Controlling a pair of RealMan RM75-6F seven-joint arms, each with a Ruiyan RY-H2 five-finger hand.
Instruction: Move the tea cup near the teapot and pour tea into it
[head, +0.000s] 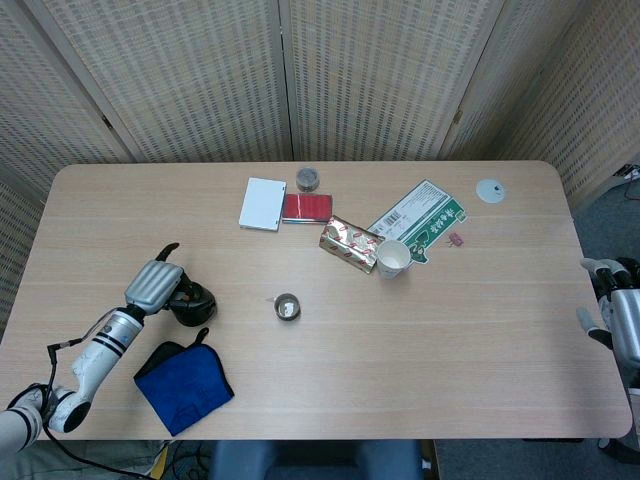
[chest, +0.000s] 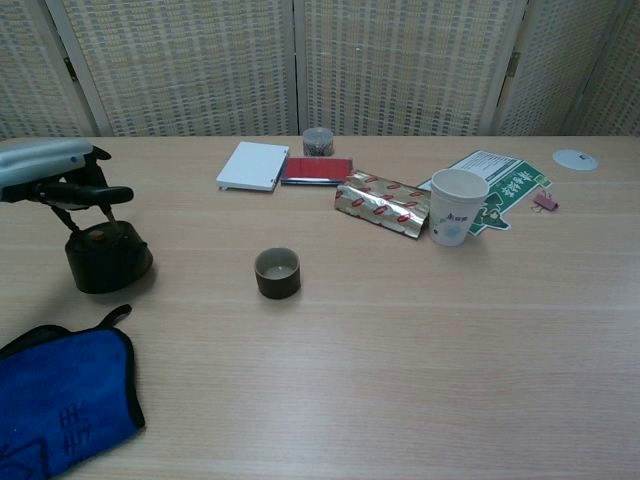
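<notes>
The dark round teapot (head: 191, 304) (chest: 104, 260) stands on the table at the left. My left hand (head: 153, 285) (chest: 52, 172) reaches over it from the left, with its fingers (chest: 92, 195) gripping it at the top. The small dark tea cup (head: 287, 306) (chest: 277, 272) stands upright near the table's middle, well to the right of the teapot. My right hand (head: 613, 318) is at the table's right edge, far from both, with its fingers apart and holding nothing.
A blue cloth (head: 183, 385) (chest: 58, 400) lies at the front left, close to the teapot. Behind the cup are a paper cup (chest: 455, 206), a gold foil packet (chest: 384, 203), a green leaflet (chest: 503, 183), a white box (chest: 252, 165), a red box (chest: 317, 169) and a small tin (chest: 318, 141).
</notes>
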